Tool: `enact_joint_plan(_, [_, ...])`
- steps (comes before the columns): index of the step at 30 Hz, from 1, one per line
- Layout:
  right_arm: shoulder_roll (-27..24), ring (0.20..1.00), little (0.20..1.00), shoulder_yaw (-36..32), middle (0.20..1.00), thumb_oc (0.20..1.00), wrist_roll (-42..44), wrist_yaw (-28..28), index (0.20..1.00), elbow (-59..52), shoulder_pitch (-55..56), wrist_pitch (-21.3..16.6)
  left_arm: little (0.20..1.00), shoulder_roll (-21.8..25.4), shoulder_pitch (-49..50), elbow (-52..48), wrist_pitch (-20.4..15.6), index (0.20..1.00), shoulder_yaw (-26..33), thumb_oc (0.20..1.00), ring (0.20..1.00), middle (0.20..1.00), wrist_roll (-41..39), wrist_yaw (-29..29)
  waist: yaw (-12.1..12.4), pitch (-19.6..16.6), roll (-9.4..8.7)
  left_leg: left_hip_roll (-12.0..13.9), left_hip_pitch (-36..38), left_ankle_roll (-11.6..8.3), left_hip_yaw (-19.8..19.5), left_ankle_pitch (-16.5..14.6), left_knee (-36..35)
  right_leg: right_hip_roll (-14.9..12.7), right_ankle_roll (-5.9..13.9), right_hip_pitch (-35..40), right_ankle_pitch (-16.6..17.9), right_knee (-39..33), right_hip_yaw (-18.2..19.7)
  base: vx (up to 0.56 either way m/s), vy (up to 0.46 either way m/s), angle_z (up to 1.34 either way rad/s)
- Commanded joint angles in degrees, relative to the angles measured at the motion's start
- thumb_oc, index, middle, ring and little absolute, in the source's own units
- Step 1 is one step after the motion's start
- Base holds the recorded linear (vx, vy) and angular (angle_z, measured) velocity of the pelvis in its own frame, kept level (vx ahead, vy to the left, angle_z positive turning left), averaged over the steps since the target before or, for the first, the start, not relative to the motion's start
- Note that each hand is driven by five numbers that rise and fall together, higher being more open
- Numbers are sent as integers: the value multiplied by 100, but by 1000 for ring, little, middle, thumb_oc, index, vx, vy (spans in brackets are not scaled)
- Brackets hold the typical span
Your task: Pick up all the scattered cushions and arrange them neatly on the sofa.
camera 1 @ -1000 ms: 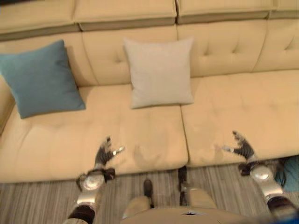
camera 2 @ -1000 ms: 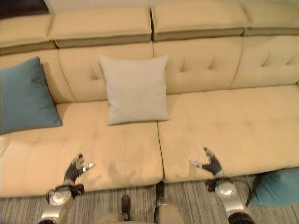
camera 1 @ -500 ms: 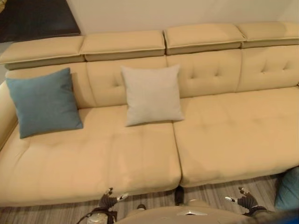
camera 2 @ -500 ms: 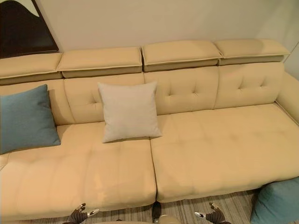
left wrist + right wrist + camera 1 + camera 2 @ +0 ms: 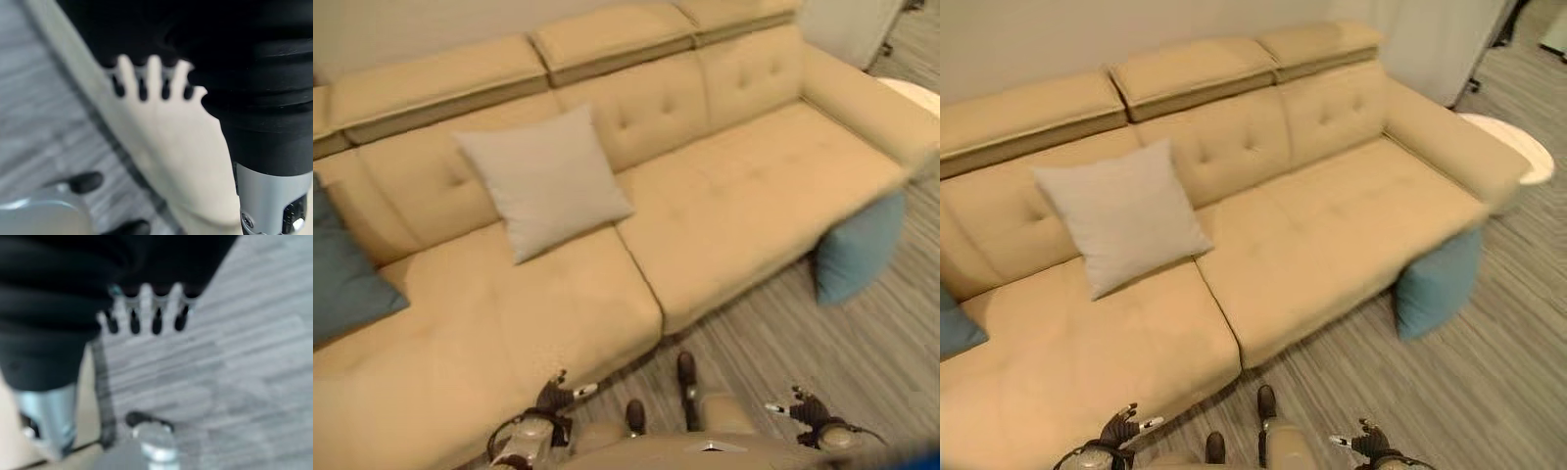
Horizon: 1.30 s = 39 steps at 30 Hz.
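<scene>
Leaning against the sofa's (image 5: 1332,235) front at its right end, a teal cushion (image 5: 1437,284) stands on the striped grey floor (image 5: 1489,392), tucked just under the armrest. It is the one cushion off the seat. Up on the seat, a pale grey cushion (image 5: 544,181) rests tilted against the tufted backrest, over the left seat pad and close to the seam between the two pads. Farther left, another teal cushion (image 5: 342,279) sits against the backrest, cut off by the edge of the view.

Low in the head views, both arms hang in front of the sofa. The left robot hand (image 5: 556,396) hovers by the front edge of the left seat pad with its fingers spread and straight, holding nothing; its wrist view shows the dark fingertips (image 5: 142,90) fanned out over the pale upholstery. The right robot hand (image 5: 800,405) hangs over the floor, well apart from the fallen cushion, fingers likewise spread and empty.

Beyond the right armrest stands a small round white side table (image 5: 1513,147).
</scene>
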Motion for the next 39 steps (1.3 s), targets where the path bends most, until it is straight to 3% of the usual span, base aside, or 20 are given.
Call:
enact_joint_plan(1, [-102, 1000, 1000, 95, 1000, 1000, -44, -128, 1000, -170, -67, -62, 1000, 208, -53, 7, -22, 1000, 65, 1000, 1000, 1000, 232, 39, 247, -12, -52, 204, 71, -825, -158, -74, 194, -386, 4, 607, 40, 5, -874, -235, 117, -49])
enact_joint_plan(4, [-61, 1000, 1000, 53, 1000, 1000, -36, -125, 1000, -143, -50, -74, 1000, 221, -50, 108, 7, 1000, 99, 1000, 1000, 1000, 258, 10, 286, -63, -45, 255, 87, -806, 14, -15, 132, -339, -48, 784, -197, 336, -1134, -97, 10, -52])
enact_joint_plan(6, [-25, 1000, 1000, 33, 1000, 1000, -105, -121, 1000, -60, -8, -67, 1000, 179, -10, 190, 47, 1000, 122, 1000, 1000, 1000, 335, -39, 444, -175, -24, 355, 122, -812, 353, 34, 63, -481, -62, 1213, -438, 450, -1820, -88, -30, -63])
enact_joint_plan(9, [22, 1000, 1000, 54, 1000, 1000, -86, -116, 1000, -51, -30, -54, 1000, 158, 6, 217, 61, 1000, 154, 1000, 1000, 1000, 363, -58, 499, -255, -91, 389, 127, -883, 527, 111, -19, -390, -52, 1393, -401, -3, -1953, -48, -130, -92])
enact_joint_plan(11, [68, 1000, 1000, 95, 1000, 1000, 34, -96, 1000, -53, -33, -62, 1000, 88, -35, 256, 68, 1000, 138, 1000, 1000, 1000, 381, -67, 401, -305, -139, 435, 156, -963, 555, 174, -51, -138, -73, 1462, -406, -402, -1604, -6, -180, -79])
enact_joint_plan(14, [72, 1000, 1000, 62, 1000, 1000, 188, -116, 1000, -48, -10, -71, 1000, 16, -107, 270, 100, 1000, 60, 1000, 1000, 1000, 407, -75, 273, -303, -173, 500, 115, -1058, 576, 167, 108, 18, -148, 1563, -387, -704, -1443, -26, -147, 4])
enact_joint_plan(16, [83, 1000, 1000, 54, 1000, 1000, 280, -94, 1000, -13, 50, -79, 1000, -44, -141, 257, 99, 1000, 9, 1000, 1000, 1000, 369, -86, 168, -251, -256, 621, -45, -1161, 605, 23, 707, 81, -231, 1656, -392, -834, -1332, -46, -173, -6])
enact_joint_plan(19, [80, 1000, 1000, 118, 1000, 1000, 288, -96, 1000, 83, 51, -41, 1000, -77, -181, 232, 81, 1000, -52, 1000, 1000, 1000, 247, -53, 252, -155, -272, 529, -136, -1220, 51, 7, 973, 154, -301, 1731, -401, -848, -1054, -13, -44, -20])
enact_joint_plan(20, [81, 1000, 1000, 118, 1000, 1000, 288, -96, 1000, 83, 50, -41, 1000, -76, -182, 232, 81, 1000, -52, 1000, 1000, 1000, 246, -53, 245, -173, -277, 522, -155, -1218, 47, 24, 961, 148, -301, 1711, -396, -850, -1059, 4, -4, -57])
enact_joint_plan(22, [71, 1000, 1000, 121, 1000, 1000, 327, -102, 1000, 123, 61, -38, 1000, -90, -197, 210, 77, 1000, -105, 1000, 1000, 1000, 174, -34, 330, -160, -303, 326, -222, -1204, -468, -67, 867, 174, -285, 1693, -358, -855, -858, 10, -12, -54])
enact_joint_plan(24, [73, 1000, 1000, 70, 1000, 1000, 403, -85, 1000, 142, 85, -48, 1000, -103, -208, 229, 81, 1000, -136, 1000, 1000, 1000, 130, -26, 328, -146, -311, 250, -261, -1189, -592, -75, 883, 183, -271, 1645, -319, -832, -718, 29, -9, -40])
enact_joint_plan(30, [88, 1000, 1000, 28, 1000, 1000, 432, -97, 1000, 173, -16, -16, 1000, -84, -239, 186, 69, 1000, -220, 1000, 1000, 1000, 248, -50, 270, -181, -161, 173, 107, -974, -283, -84, 260, 189, -65, 1390, -145, -679, -195, 61, 121, -79])
enact_joint_plan(33, [88, 1000, 1000, 51, 1000, 1000, 395, -91, 1000, 169, -60, -12, 1000, -41, -258, 156, 68, 1000, -229, 1000, 1000, 1000, 310, -56, 303, -122, -112, 213, 163, -932, -107, -46, 128, 138, 9, 1201, -113, -480, -232, -13, 70, -93])
enact_joint_plan(35, [107, 1000, 1000, -11, 1000, 1000, 417, -95, 1000, 129, -40, -17, 1000, 19, -212, 169, 56, 1000, -190, 1000, 1000, 1000, 368, -31, 431, -32, -69, 294, 250, -901, 127, -64, 76, -146, 52, 1019, -73, -158, -899, -32, 33, -112])
enact_joint_plan(36, [100, 1000, 1000, -31, 1000, 1000, 383, -116, 1000, 121, -4, -35, 1000, 29, -172, 169, 50, 1000, -151, 1000, 1000, 1000, 375, -20, 595, -9, -31, 357, 280, -905, 278, -92, 79, -451, 29, 1122, -108, -55, -1707, -56, -4, -87])
enact_joint_plan(37, [91, 1000, 1000, -42, 1000, 1000, 356, -122, 1000, 108, 11, -50, 1000, 37, -135, 150, 60, 1000, -121, 1000, 1000, 1000, 387, -23, 619, -25, 3, 390, 270, -886, 320, -60, 28, -560, -20, 1138, -132, 62, -2038, -28, -8, -81])
enact_joint_plan(39, [94, 1000, 1000, -40, 1000, 1000, 319, -126, 1000, 88, -2, -61, 1000, 69, -158, 139, 56, 1000, -93, 1000, 1000, 1000, 377, -28, 593, -44, 6, 421, 315, -878, 399, -31, -30, -583, -21, 1165, -206, 227, -2159, 8, -15, -78])
